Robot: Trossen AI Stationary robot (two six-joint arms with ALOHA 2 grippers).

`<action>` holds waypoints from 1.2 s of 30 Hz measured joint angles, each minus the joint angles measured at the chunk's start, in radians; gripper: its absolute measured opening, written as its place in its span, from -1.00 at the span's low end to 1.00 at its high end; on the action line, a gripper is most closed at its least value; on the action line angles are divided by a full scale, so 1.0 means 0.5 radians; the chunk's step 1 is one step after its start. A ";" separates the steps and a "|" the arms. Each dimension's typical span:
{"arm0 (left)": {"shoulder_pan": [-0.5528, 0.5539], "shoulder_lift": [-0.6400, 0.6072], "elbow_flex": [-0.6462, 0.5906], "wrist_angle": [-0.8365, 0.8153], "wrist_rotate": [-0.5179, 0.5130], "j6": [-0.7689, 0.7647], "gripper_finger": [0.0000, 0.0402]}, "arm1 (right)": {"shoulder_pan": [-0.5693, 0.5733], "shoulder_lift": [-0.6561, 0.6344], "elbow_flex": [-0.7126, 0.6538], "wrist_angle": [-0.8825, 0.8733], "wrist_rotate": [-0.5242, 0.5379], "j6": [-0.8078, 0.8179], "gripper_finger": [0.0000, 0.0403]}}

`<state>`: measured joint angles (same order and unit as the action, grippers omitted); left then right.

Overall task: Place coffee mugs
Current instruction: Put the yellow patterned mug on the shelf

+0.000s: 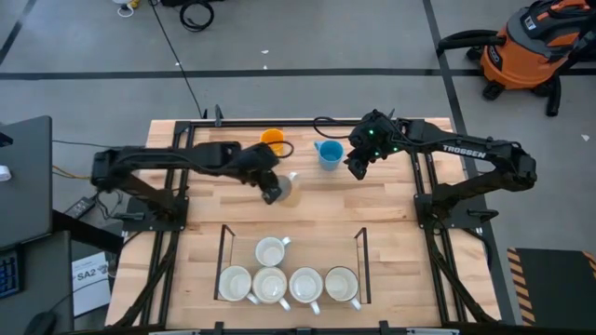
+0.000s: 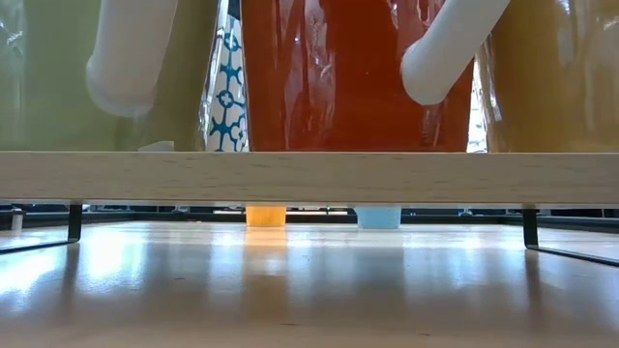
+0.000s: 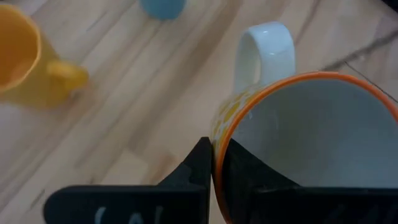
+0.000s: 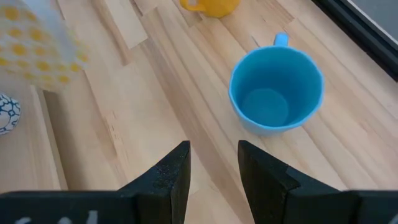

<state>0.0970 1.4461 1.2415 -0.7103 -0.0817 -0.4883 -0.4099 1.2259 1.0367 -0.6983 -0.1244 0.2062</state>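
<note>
My left gripper point(image 1: 272, 193) point(image 3: 214, 152) is shut on a white mug with an orange rim and yellow pattern point(image 1: 285, 184) point(image 3: 311, 143) at mid-table. My right gripper point(image 1: 357, 170) point(image 4: 214, 165) hovers open just beside the blue mug point(image 1: 328, 154) point(image 4: 277, 90), which stands upright on its base. The orange-yellow mug point(image 1: 272, 141) point(image 3: 28, 59) stands near the far edge. Several white and cream mugs point(image 1: 288, 284) stand upright in a wire-framed space at the near edge. In the low view they fill the foreground point(image 2: 358, 77). My left gripper pinches the patterned mug by its rim point(image 3: 219, 134), on the side a quarter turn from the white handle point(image 3: 261, 50). One finger point(image 3: 249, 171) is inside the cup and the other point(image 3: 193, 171) outside. The low view shows no base of it on the table.
A black wire frame point(image 1: 223, 251) point(image 1: 363, 261) borders the group of mugs at the near edge. A light wooden bar point(image 2: 309, 176) crosses the low view. Bare wood lies between the far mugs and the frame. A shop vacuum point(image 1: 531, 46) stands on the floor.
</note>
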 joint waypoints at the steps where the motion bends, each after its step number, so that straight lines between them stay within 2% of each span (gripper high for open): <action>1: -0.018 -0.047 0.000 -0.065 0.000 -0.013 -0.87 | 0.000 0.000 0.000 0.000 0.000 0.000 -0.31; 9: -0.232 -0.274 0.001 -0.457 0.002 -0.264 -0.87 | 0.002 0.000 0.000 0.012 0.000 -0.021 -0.31; 20: -0.571 -0.291 0.002 -0.878 0.003 -0.545 -0.87 | 0.002 0.000 0.000 0.018 0.000 -0.051 -0.31; 36: -0.878 -0.289 0.002 -0.893 -0.145 -0.856 -0.87 | 0.002 0.000 0.000 0.024 0.000 -0.051 -0.31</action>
<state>-0.3421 1.3014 1.2423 -1.1566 -0.1543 -0.9162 -0.4091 1.2259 1.0367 -0.6865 -0.1246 0.1806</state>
